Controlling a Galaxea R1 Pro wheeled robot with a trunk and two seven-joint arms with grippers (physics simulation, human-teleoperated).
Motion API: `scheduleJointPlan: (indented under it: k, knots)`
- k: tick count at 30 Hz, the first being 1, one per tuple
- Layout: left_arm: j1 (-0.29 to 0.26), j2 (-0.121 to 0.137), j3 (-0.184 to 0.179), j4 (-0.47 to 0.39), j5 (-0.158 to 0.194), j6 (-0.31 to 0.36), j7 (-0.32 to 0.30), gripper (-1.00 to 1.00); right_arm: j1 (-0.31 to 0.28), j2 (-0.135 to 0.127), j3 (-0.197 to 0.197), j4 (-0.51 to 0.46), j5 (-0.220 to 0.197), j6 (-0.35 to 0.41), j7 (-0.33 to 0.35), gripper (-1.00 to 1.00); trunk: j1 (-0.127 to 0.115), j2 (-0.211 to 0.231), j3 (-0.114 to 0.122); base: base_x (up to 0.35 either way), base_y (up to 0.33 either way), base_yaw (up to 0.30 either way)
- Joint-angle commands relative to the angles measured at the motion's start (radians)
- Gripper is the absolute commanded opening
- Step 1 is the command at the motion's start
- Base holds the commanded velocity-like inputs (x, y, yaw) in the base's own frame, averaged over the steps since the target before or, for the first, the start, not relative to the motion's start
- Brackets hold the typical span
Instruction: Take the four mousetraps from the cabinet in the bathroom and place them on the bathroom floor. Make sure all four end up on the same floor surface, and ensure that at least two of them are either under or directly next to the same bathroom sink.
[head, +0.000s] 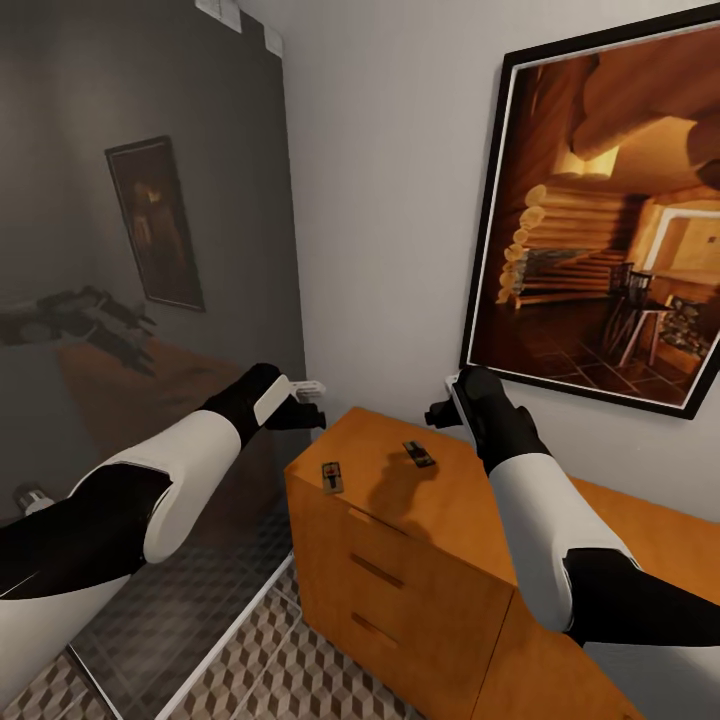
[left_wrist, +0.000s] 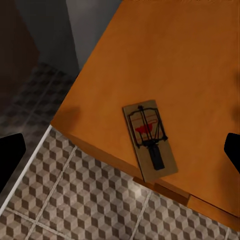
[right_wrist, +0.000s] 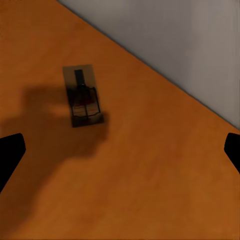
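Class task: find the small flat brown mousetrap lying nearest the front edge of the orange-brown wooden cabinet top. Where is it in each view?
Head view: mousetrap left of centre, by the cabinet front edge.
Left wrist view: centre, overhanging that edge.
Right wrist view: not this trap; another one lies further in.
Shared landmark: the cabinet top.

The cabinet (head: 400, 560) is orange-brown. The floor (left_wrist: 75, 200) has brown, beige and white cubes — 2 mousetraps (left_wrist: 150, 142) are brown, black and red.
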Motion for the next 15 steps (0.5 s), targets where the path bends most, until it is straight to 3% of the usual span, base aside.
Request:
scheduleJointPlan:
  k: [1, 8, 15]
  knots:
    - [-0.001, 0.000, -0.005, -0.002, 0.011, 0.004, 0.008, 1.00, -0.001, 0.001, -0.004, -0.001, 0.011, 0.003, 0.010, 1.00, 0.000, -0.001, -0.001, 0.000, 0.000, 0.000]
    - [-0.001, 0.000, -0.005, 0.001, 0.011, -0.002, 0.008, 1.00, -0.001, -0.009, -0.004, 0.000, 0.010, 0.003, 0.010, 1.00, 0.000, -0.001, -0.001, 0.013, 0.000, 0.000]
    - [-0.001, 0.001, -0.004, 0.009, 0.013, -0.032, 0.009, 1.00, -0.001, -0.012, -0.003, 0.000, 0.009, 0.003, 0.010, 1.00, 0.000, -0.001, -0.001, 0.177, 0.000, 0.000]
